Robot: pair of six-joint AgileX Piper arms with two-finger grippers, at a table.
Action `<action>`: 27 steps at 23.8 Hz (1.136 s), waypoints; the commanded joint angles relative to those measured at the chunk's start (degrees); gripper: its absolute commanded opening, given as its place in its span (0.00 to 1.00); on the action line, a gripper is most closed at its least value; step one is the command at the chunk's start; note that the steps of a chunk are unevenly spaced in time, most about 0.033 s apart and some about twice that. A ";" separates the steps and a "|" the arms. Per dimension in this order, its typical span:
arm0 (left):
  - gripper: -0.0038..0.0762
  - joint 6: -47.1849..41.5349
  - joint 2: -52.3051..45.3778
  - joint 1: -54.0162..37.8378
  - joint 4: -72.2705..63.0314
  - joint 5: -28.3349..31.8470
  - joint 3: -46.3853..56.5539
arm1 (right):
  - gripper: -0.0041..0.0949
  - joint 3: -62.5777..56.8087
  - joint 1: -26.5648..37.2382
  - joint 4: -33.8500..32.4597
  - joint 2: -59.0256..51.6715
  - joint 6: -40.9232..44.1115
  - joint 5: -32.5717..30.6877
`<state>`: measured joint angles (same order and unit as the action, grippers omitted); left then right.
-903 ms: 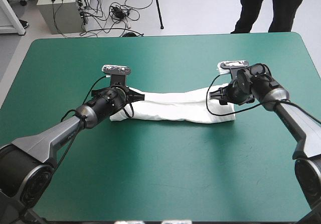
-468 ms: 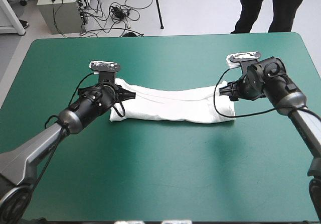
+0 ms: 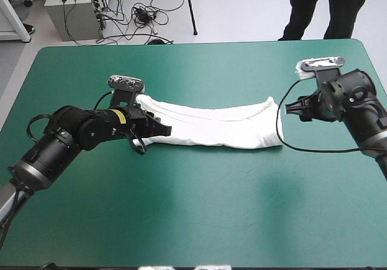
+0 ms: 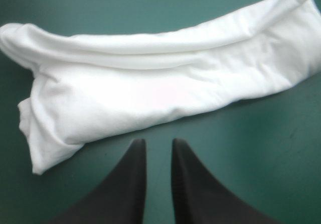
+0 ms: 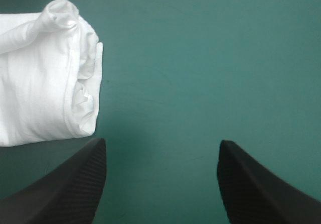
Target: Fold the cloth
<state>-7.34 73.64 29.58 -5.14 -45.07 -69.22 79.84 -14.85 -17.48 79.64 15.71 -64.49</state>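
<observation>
The white T-shirt lies on the teal-green cover as a long folded band running left to right. My left gripper sits just in front of the band's left end. In the left wrist view the T-shirt lies just ahead of this gripper, whose fingers stand a narrow gap apart with nothing between them. My right gripper hovers just off the band's right end. It is part open over bare cover, and the rolled end of the T-shirt lies beside one finger.
The teal-green table has wide bare cover in front of the shirt and behind it. A loop of black cable hangs from the right wrist beside the shirt's right end.
Both grippers have let go of the shirt's ends and drawn away, the left upward, the right farther right. The shirt band now rests flat.
</observation>
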 commanded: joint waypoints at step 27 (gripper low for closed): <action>0.04 24.65 44.64 2.45 -21.43 -5.00 -29.67 | 0.66 1.47 27.85 57.36 14.50 -48.53 -0.26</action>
<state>17.50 120.43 31.80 -25.53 -49.69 -97.22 79.84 12.71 36.65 94.97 -31.76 -64.96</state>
